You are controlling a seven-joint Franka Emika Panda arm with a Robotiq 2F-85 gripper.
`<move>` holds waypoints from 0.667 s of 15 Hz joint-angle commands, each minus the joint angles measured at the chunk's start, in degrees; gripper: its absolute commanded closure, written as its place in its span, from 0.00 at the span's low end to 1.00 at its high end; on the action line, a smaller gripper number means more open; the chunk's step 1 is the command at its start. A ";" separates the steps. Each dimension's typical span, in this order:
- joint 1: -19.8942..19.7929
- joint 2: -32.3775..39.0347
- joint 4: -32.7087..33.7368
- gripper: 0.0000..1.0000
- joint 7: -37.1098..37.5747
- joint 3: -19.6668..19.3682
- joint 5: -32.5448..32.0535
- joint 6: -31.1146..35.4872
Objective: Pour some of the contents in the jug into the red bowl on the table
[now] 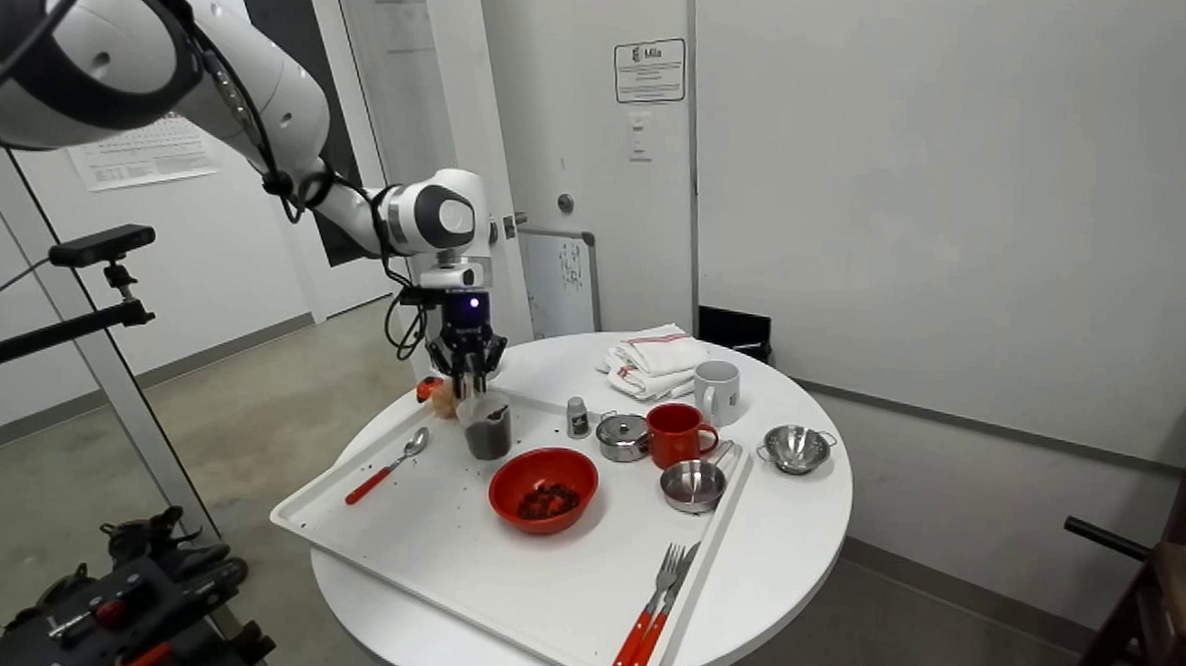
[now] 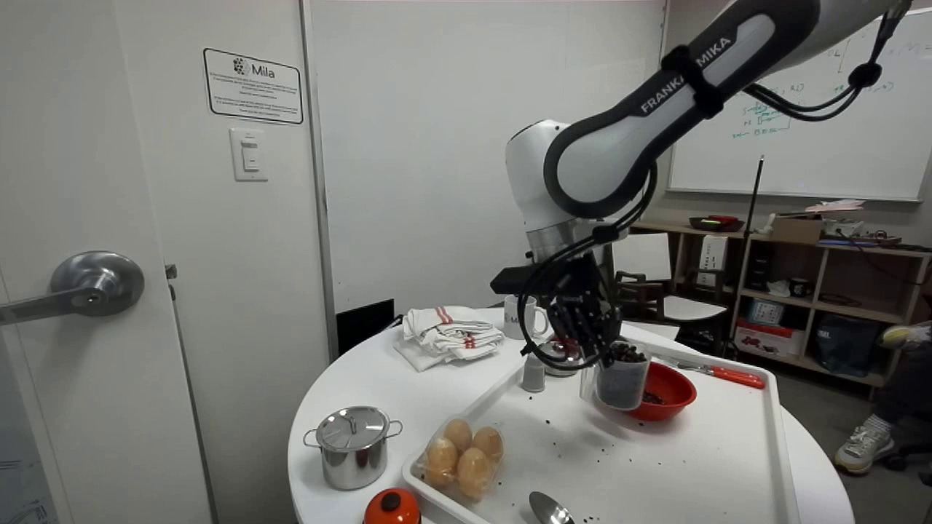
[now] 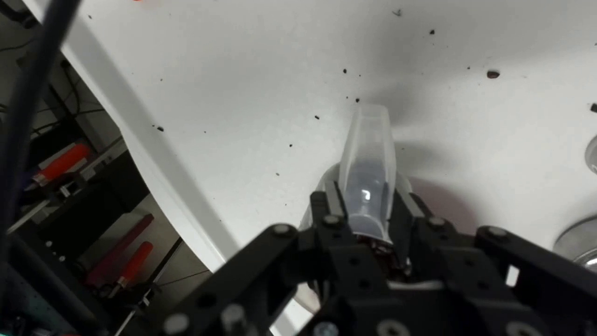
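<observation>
White wall [image 2: 255, 233], grey floor [image 1: 924, 658]; whiteboard [image 2: 823, 116] above wooden shelves [image 2: 859, 314]; door [image 2: 58, 145] with metal lever [image 2: 97, 284].

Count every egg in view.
4, packed together at a corner of the tray in an exterior view: back left egg, back right egg, front left egg, front right egg. None seems hidden.

There is one jug [image 2: 621, 388], one red bowl [image 1: 545, 465], one spoon [image 1: 374, 482] and four eggs [image 2: 473, 471].
</observation>
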 commanded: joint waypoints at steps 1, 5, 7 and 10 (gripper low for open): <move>1.46 1.50 -0.62 0.87 6.81 -0.53 -3.41 1.77; 1.62 2.66 -0.80 0.87 9.62 0.33 -4.03 1.16; 1.56 3.05 -0.84 0.87 9.99 0.74 -3.93 1.02; 0.85 3.39 -0.93 0.87 9.12 1.84 -3.00 1.11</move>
